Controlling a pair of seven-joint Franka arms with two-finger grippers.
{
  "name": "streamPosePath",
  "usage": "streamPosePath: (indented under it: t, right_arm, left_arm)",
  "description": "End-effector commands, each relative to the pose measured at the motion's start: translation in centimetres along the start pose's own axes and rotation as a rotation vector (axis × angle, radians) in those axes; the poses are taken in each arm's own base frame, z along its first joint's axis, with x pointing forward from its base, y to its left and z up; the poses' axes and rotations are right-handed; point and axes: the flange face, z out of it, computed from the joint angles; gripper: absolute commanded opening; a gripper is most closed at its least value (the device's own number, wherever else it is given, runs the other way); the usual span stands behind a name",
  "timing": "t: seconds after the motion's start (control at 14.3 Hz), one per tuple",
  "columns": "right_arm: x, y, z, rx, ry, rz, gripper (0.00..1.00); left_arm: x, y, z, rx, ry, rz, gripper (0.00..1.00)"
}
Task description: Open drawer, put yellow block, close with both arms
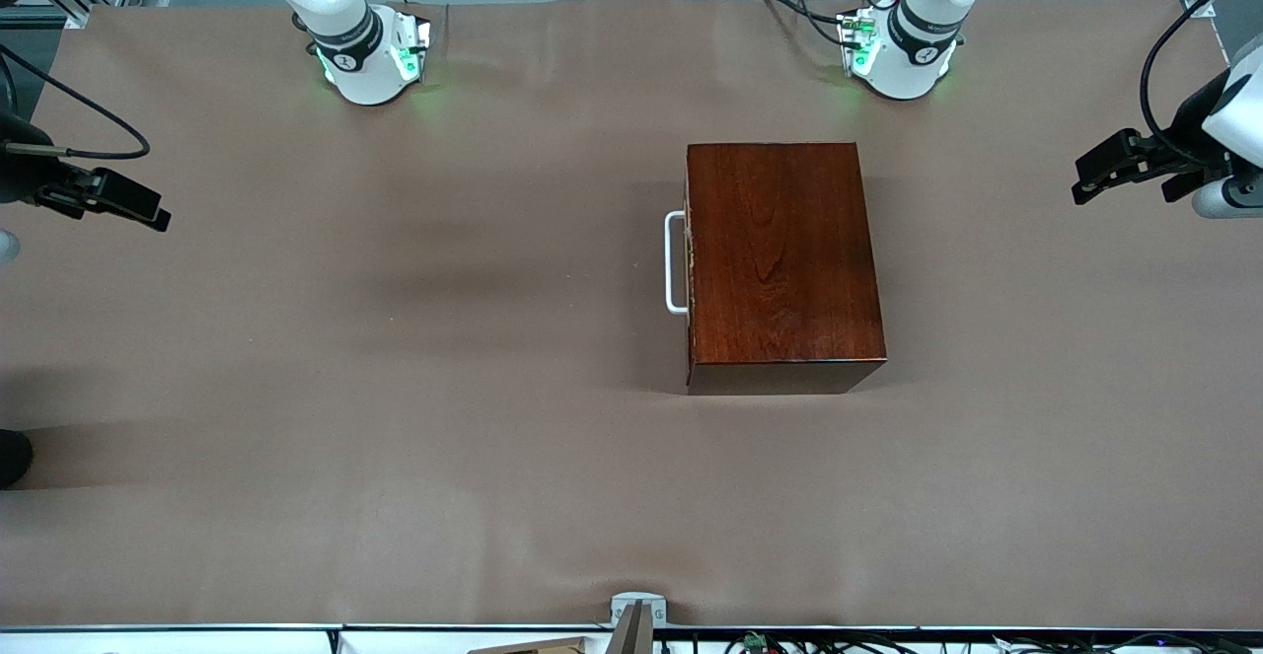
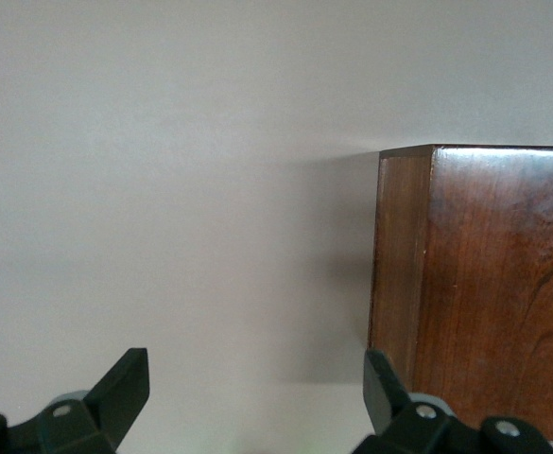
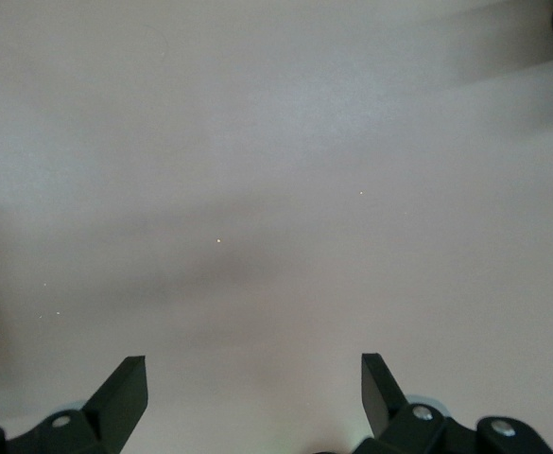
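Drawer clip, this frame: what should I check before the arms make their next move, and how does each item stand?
1. Drawer shut in the wooden box: ok, ready to pull.
2. White handle unobstructed, facing the right arm's end: ok.
3. Yellow block located: not ok, it appears in no view.
4. Left gripper open and empty, over the table's left-arm end: ok.
5. Right gripper open and empty, over the right-arm end: ok.

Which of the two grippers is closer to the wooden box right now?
The left gripper, hanging open at the left arm's end of the table beside the wooden box. The right gripper, also open, is at the other end.
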Motion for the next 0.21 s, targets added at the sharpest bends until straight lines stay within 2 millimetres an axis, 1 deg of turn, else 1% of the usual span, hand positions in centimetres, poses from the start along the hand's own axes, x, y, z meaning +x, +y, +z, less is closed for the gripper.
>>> streamPosePath:
  t: [0.0, 0.14]
  right_arm:
    - [-0.22, -0.19, -0.45, 0.012, 0.007, 0.017, 1.00]
    - [-0.22, -0.19, -0.44, 0.012, 0.007, 0.017, 1.00]
  left_arm:
    - [-0.57, 0.25, -0.34, -0.018, 0.014, 0.001, 1.00]
    - [-0.55, 0.09, -0.35, -0.018, 0.015, 0.001, 1.00]
